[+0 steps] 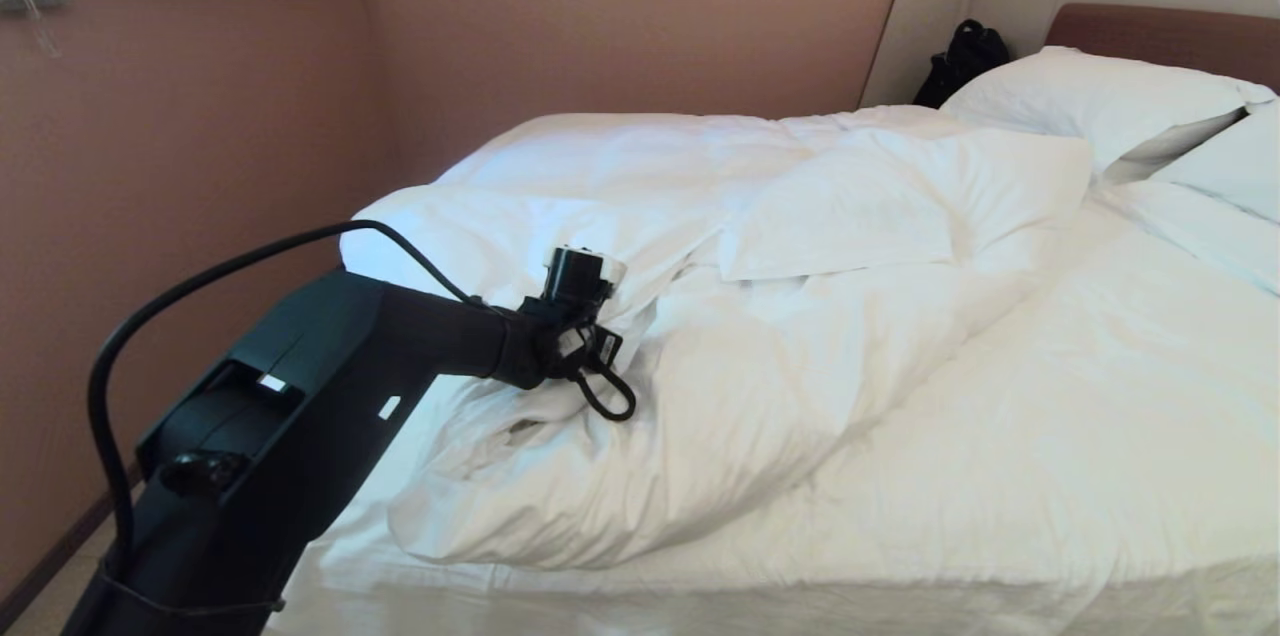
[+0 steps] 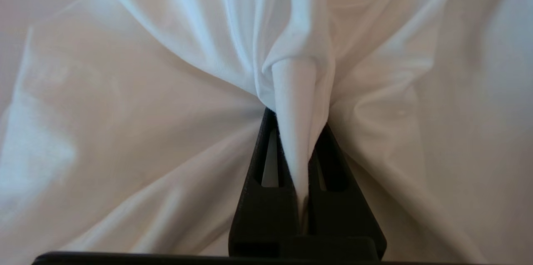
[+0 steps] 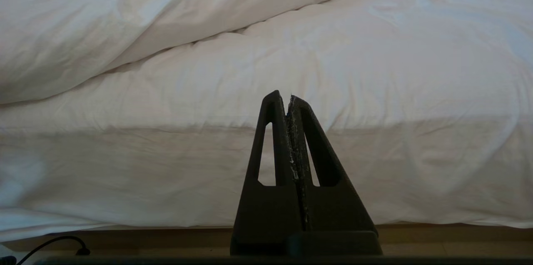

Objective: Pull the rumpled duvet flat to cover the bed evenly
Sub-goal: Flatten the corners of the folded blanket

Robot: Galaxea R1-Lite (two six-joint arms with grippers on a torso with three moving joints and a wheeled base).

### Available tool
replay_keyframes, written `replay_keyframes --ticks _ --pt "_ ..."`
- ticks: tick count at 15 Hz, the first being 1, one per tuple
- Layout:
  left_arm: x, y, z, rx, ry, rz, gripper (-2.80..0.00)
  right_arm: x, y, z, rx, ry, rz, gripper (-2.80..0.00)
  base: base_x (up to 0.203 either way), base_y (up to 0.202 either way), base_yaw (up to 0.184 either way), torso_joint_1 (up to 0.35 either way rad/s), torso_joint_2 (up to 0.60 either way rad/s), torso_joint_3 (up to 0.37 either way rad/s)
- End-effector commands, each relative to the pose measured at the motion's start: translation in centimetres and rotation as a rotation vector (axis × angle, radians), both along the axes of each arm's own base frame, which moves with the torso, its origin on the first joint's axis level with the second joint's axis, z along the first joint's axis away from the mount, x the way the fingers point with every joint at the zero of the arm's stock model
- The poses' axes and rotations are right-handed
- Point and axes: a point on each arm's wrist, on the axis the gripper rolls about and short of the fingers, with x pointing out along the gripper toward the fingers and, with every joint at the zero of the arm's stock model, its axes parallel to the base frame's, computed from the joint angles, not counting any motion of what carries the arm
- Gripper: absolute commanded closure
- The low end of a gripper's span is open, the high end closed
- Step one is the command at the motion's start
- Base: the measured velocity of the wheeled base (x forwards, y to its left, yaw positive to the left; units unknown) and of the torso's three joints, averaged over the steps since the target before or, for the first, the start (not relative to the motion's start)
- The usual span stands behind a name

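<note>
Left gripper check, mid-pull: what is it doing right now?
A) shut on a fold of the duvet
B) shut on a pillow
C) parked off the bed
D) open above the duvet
A: the left gripper is shut with a pinched fold of the duvet between its fingers.

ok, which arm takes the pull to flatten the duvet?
Left. The left gripper is already shut on a pinched fold of the duvet in its bunched part. The right gripper is shut on nothing, down beside the bed, out of the head view.
</note>
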Motion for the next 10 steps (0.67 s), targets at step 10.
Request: replay_keyframes --ticks 10 --pt "-8.3 8.2 12.7 -0.065 -0.162 0.158 0.0 0.0 0.0 0.0 0.001 0.001 0.001 0.0 0.0 0.0 0.0 0.0 0.0 0.0"
